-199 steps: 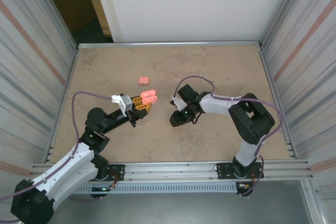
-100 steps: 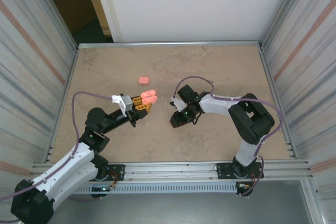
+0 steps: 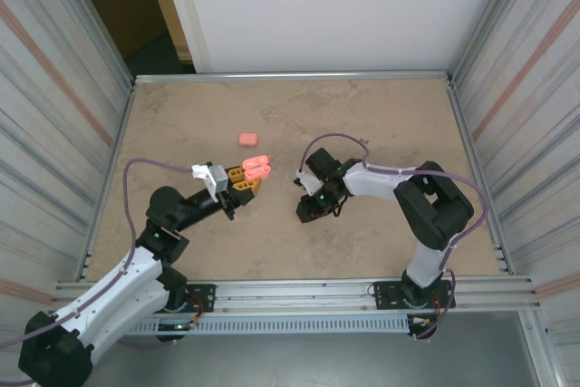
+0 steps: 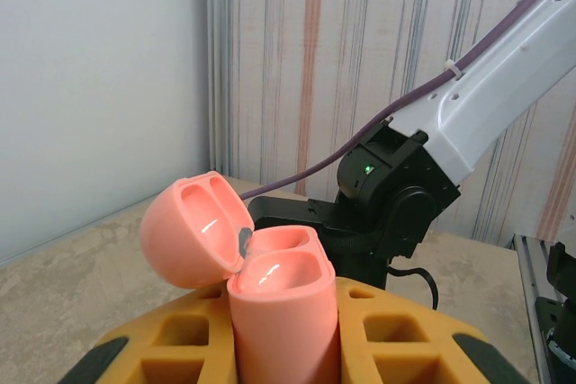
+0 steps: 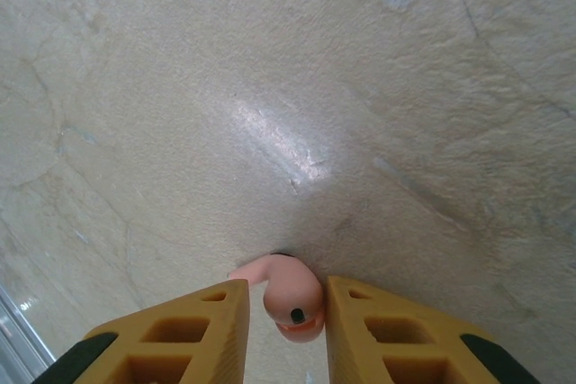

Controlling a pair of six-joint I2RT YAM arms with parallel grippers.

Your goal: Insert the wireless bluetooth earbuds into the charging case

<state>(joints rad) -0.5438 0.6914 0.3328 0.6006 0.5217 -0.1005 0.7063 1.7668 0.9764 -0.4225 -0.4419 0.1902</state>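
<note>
My desk (image 3: 381, 124) is a pale, mottled, stone-look slab with a metal rim. Flat striped walls (image 3: 54, 106) close it in on the left and right, a plain white wall (image 3: 335, 6) stands at the far side, and a dark doorway (image 3: 118, 6) opens at the far left corner.

My left claw (image 4: 283, 334) is clenched on the pink charging case (image 4: 281, 308), holding it upright above the desk, left of centre. The case's lid (image 4: 193, 231) is hinged open, showing two glossy wells.

My right claw (image 5: 286, 287) points down at the desk just right of centre. Its yellow fingers (image 5: 180, 330) closely flank one pink earbud (image 5: 292, 296) lying on the surface. One finger touches it, but I cannot tell whether the pair is pinching it.

Another small pink piece (image 3: 247, 138) lies on the desk on the far side of the case — too small to identify.
</note>
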